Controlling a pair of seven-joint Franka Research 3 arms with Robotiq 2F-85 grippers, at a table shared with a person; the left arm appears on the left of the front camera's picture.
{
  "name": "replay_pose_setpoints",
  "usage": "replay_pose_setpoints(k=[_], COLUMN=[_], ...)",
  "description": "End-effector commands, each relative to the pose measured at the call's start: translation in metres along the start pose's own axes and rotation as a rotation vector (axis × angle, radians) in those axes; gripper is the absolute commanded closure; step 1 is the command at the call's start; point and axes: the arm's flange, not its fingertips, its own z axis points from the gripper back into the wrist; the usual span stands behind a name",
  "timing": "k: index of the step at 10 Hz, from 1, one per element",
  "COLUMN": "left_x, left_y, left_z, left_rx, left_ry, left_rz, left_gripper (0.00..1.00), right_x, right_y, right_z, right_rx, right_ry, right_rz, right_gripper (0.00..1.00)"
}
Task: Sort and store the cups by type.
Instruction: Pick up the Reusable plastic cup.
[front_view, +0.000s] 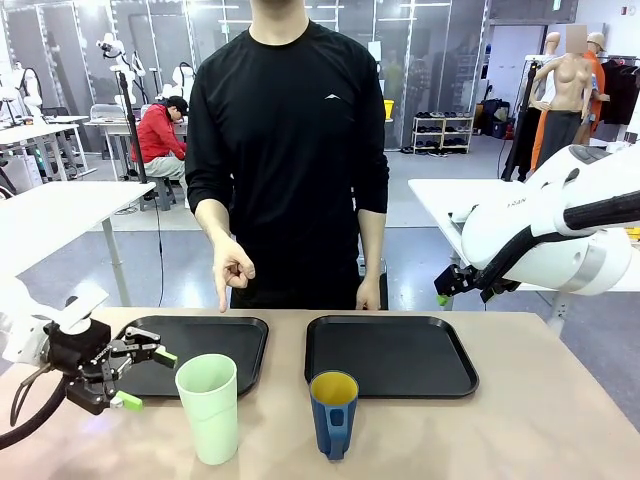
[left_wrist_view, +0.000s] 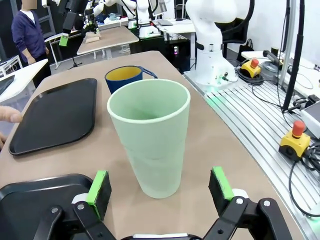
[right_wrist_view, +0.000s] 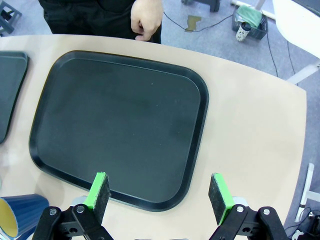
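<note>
- No lettering here can be read.
- White right robot arm (front_view: 520, 238): small dark print, too tiny to make out.
- Person's black long-sleeved shirt (front_view: 290, 150): small white chest mark, illegible.

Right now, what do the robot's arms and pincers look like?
The left arm and right arm are smooth white shells with black cables trailing. The left gripper and right gripper are black and jointed, each with two fingers tipped in green pads.

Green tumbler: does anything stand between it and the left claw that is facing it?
Nothing visible does. The left claw stands open beside the green tumbler, with only bare table between its pads and the cup. The blue mug stands beyond the tumbler, out of the path.
</note>
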Motion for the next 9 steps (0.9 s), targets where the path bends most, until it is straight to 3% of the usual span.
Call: replay_pose_setpoints(k=[1, 6, 9], left_x=[-0.014, -0.040, -0.045], left_y=[0.008, 0.023, 0.027], left_z=[0.003, -0.025, -0.040], left_rx=[-0.012, -0.015, -0.034], left_ry=[-0.041, -0.147, -0.154], left_rz=[-0.019, 0.001, 0.018], left_gripper=[0.00, 0.00, 0.00], right_x=[0.000, 0.000, 0.000], right_y=[-0.001, -0.001, -0.001], right_z=[0.001, 0.001, 0.001], right_rx=[0.004, 0.004, 0.004], right_ry=[-0.003, -0.003, -0.003], right_rz=[-0.003, -0.003, -0.003], right_gripper=[0.00, 0.00, 0.00])
